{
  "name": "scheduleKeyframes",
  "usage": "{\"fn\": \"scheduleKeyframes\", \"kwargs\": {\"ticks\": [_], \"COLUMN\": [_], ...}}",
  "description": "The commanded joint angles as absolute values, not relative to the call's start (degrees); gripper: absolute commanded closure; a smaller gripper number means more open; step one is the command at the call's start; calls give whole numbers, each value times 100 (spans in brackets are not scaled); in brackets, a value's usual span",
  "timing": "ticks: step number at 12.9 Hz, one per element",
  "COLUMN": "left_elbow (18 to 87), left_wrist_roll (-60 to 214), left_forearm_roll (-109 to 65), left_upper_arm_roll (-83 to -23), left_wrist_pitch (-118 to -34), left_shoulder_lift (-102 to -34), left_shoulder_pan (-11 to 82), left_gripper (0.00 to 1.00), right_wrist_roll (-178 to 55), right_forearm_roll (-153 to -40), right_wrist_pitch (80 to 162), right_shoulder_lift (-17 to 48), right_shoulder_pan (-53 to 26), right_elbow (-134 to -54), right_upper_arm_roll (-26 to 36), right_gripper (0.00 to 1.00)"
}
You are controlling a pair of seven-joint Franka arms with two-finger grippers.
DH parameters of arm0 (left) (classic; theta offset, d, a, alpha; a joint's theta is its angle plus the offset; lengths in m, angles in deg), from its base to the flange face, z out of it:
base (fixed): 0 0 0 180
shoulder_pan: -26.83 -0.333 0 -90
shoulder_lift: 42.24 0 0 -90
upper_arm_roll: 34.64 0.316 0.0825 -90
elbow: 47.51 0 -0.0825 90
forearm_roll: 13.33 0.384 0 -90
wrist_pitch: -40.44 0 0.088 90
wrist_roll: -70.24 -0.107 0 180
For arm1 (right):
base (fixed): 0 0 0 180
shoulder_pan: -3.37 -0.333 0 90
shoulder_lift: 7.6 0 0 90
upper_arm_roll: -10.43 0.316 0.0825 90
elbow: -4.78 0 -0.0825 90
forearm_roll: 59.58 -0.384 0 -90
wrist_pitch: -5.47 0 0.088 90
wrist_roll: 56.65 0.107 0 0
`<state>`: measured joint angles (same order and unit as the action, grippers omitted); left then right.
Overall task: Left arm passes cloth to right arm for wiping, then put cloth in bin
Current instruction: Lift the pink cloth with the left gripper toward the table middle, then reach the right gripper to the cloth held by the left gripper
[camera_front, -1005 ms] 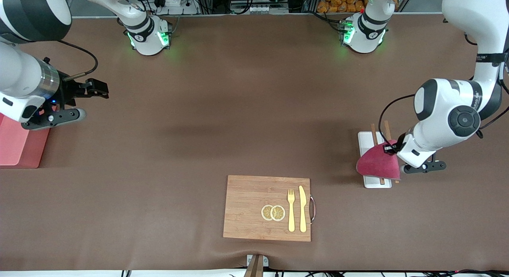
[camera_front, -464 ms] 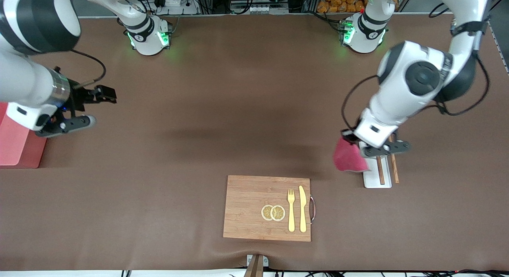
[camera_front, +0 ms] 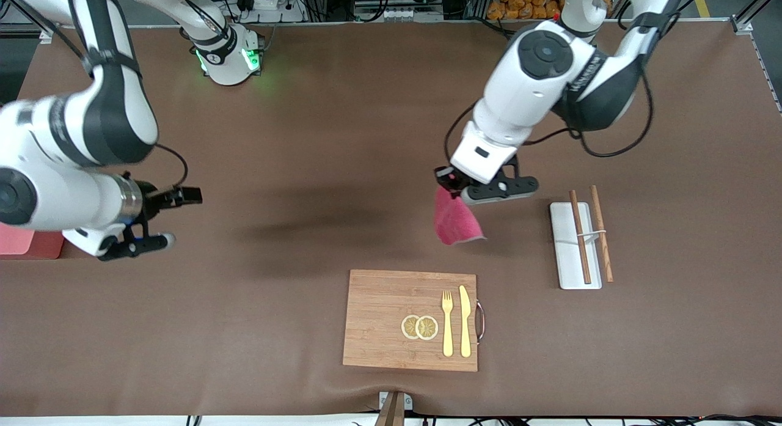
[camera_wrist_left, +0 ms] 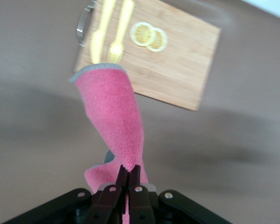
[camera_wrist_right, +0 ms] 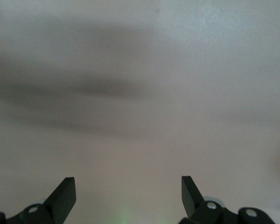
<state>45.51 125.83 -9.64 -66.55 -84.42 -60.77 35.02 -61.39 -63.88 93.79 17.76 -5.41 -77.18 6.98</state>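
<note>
Pinched tight in the left pincer [camera_front: 451, 183] we see the cloth [camera_front: 455, 221] — its two fingers [camera_wrist_left: 115, 184] are closed on one edge, and the crimson-pink fabric hangs free below them, up in the air over bare worktop [camera_front: 342, 145]. We trace the left arm [camera_front: 537, 77] from its base at the top of the front view, elbow bent, forearm angled down toward the middle of the worktop, all-white wrist tilted so the pincer points downward. In the left wrist view the cloth [camera_wrist_left: 115, 121] drapes as a long folded strip, and past its end we make out the wooden cutting board [camera_wrist_left: 158, 56] with a yellow fork [camera_wrist_left: 117, 32], a yellow knife [camera_wrist_left: 99, 35] and two lemon slices [camera_wrist_left: 149, 36]. Toward the left arm's end of the worktop a white tray [camera_front: 574, 246] carries a pair of chopsticks [camera_front: 590, 233]. The right arm [camera_front: 79, 163] is folded low at its own end, silver cuff showing, and its right pincer [camera_front: 168, 215] is spread wide — in the right wrist view both fingertips [camera_wrist_right: 65, 191] stand well apart with only worktop between them. Just a corner of the bin [camera_front: 24, 242] shows beside that arm, at the edge of the front view.
</note>
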Motion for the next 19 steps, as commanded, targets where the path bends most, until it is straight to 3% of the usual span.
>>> {"fn": "scheduleKeyframes", "kwargs": {"ticks": [1,4,7,9,13,15,19], "left_elbow": [4154,3469,3344,3283,2703,2693,2702], "left_wrist_roll": [13908,15746,16697,17252,17833,17939,18045], "left_forearm_roll": [-1052,-964,-964,-982,-1008,-1017,-1026], "left_upper_arm_roll": [-6654,-6619,-6558,-6025,-5021,-5002,-5002], "left_wrist_pitch": [-9154,-9902,-10718,-11150,-11213,-11213,-11213], "left_shoulder_lift": [-6560,-7202,-7528,-7607,-7976,-7995,-7986], "left_shoulder_pan": [4017,4615,4844,5317,6250,6260,6269], "left_gripper": [100,100,100,100,100,100,100], "right_wrist_roll": [-5493,-5139,-4606,-4278,-2156,-1012,65], "right_forearm_roll": [-6538,-6617,-7370,-7610,-9478,-10166,-10414], "right_wrist_pitch": [9798,10320,10836,11128,11111,11059,10515], "right_shoulder_lift": [2314,2728,2746,2729,2650,2545,2097], "right_shoulder_pan": [-331,-183,-270,-348,-577,-709,-753], "right_elbow": [-7556,-7556,-7547,-7547,-7538,-7547,-7625], "right_upper_arm_roll": [744,753,753,788,797,823,815], "right_gripper": [0,0,0,0,0,0,0]}}
